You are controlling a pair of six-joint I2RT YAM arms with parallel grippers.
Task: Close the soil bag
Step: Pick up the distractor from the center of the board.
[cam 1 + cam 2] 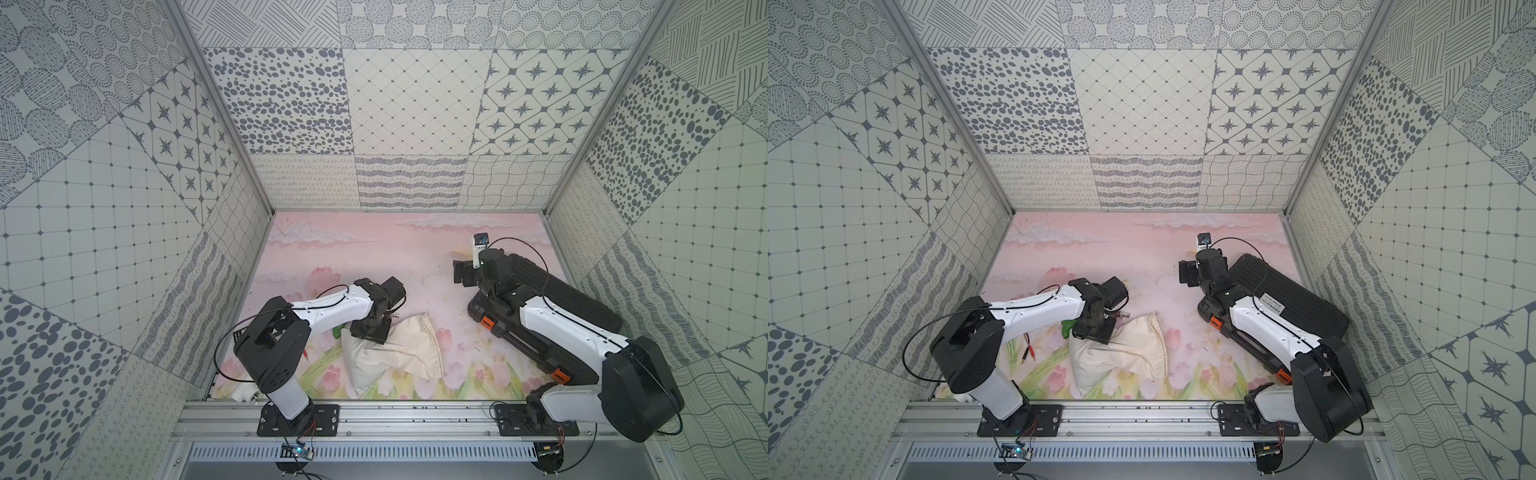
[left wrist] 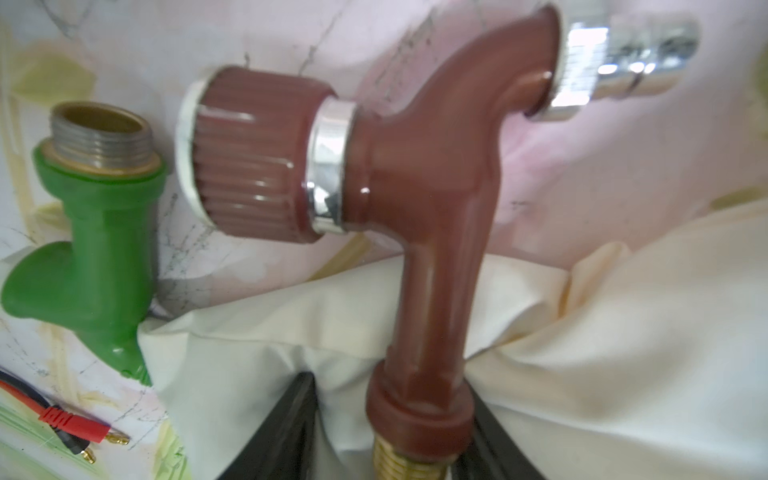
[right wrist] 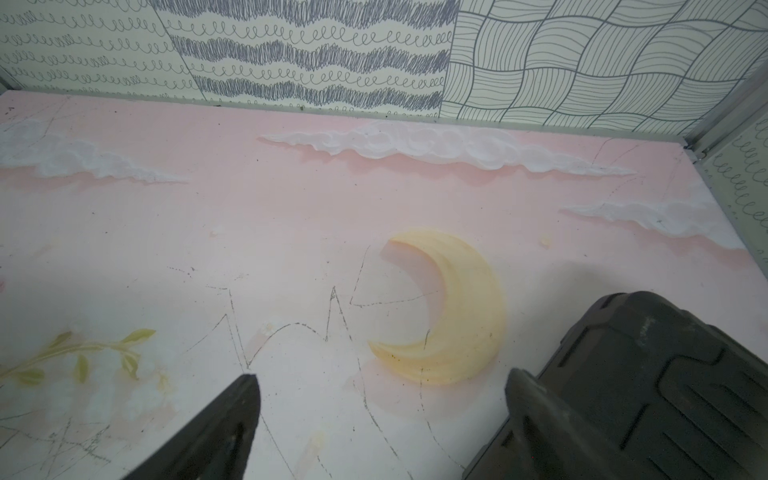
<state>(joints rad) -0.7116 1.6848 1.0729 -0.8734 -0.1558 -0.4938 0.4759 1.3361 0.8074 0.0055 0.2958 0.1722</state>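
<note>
While a tap is sitting in the left hand, the soil bag is lying by the mounting edge

As I am watching from afar, the soil bag (image 1: 399, 357) (image 1: 1125, 353) is lying wrinkled on the bench (image 1: 374, 257), close to the edge where the arms are mounted and about midway along it, in both top views. Its stitched hem (image 1: 433, 345) is facing the right edge. My left hand (image 1: 368, 332) is hanging low over the bag's corner nearest the left edge. Through the left wrist camera I am seeing a brown tap (image 2: 436, 208) standing up between the black fingers (image 2: 286, 428), its brass-threaded end down between them and its chrome spout (image 2: 623, 54) pointing away over the pink surface. One finger is sitting right against the thread, while cream cloth is showing between the other finger and the tap. The jaws are standing about half shut, and I cannot tell whether they are truly clamping it. Just beside the bag, a green fitting (image 2: 91, 249) with a brass thread is lying on the bench against the cloth's edge, and a red lead (image 2: 75, 424) is trailing near it toward the left edge. My right hand (image 3: 384, 384) is hanging wide and empty above bare bench toward the far right corner, just beside the black ribbed case (image 3: 665, 395), well apart from the bag.
</note>
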